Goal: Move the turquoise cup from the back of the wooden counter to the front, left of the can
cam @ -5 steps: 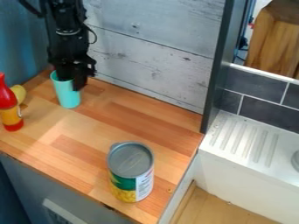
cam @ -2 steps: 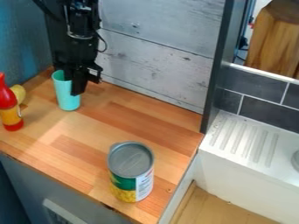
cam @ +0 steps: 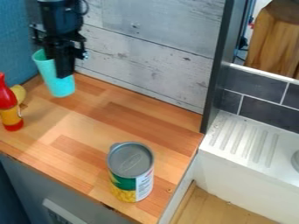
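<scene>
One tilted cup (cam: 54, 82) at gripper (cam: 64, 72), near counter's back edge (cam: 134, 95).

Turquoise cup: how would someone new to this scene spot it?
Start at the wooden countertop and go to its far left corner, near the grey plank wall. At the black gripper is a tall, tilted turquoise cup. Its colour and open rim set it apart from the red bottle and corn can.

The cup (cam: 62, 88) now leans more, its rim tipped to the left, and has shifted toward the back left corner of the worktop (cam: 108, 124); the gripper (cam: 63, 72) has shifted that way too.
</scene>
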`<state>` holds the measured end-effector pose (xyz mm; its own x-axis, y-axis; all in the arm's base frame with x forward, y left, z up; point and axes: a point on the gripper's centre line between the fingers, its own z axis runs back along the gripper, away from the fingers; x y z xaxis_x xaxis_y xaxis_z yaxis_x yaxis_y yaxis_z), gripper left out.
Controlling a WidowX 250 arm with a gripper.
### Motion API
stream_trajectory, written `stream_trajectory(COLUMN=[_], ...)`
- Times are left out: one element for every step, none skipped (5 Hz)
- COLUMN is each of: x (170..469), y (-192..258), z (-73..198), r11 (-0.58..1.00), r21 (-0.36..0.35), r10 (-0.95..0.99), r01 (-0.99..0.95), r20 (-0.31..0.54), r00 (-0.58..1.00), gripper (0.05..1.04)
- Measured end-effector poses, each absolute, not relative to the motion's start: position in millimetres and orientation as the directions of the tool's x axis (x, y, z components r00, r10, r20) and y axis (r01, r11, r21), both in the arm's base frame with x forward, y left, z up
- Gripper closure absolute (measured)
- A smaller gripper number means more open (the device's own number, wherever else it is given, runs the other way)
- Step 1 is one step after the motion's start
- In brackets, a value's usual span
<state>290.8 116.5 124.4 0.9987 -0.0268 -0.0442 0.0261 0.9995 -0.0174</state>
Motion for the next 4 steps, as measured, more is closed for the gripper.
stream_trajectory(x=[272, 256, 255, 250], y=[120, 115, 97, 86], z=[117, 97, 67, 47], r11=[0.999, 0.996, 0.992, 0.988], r21=[-0.044, -0.055, 0.001, 0.005], r10=[-0.022, -0.082, -0.129, -0.151], r01=[0.018, 0.075, 0.130, 0.151], r20=[-0.099, -0.144, -0.099, -0.059], r00=[0.995, 0.986, 0.987, 0.987], gripper=[0.978, 0.978, 0.978, 0.978])
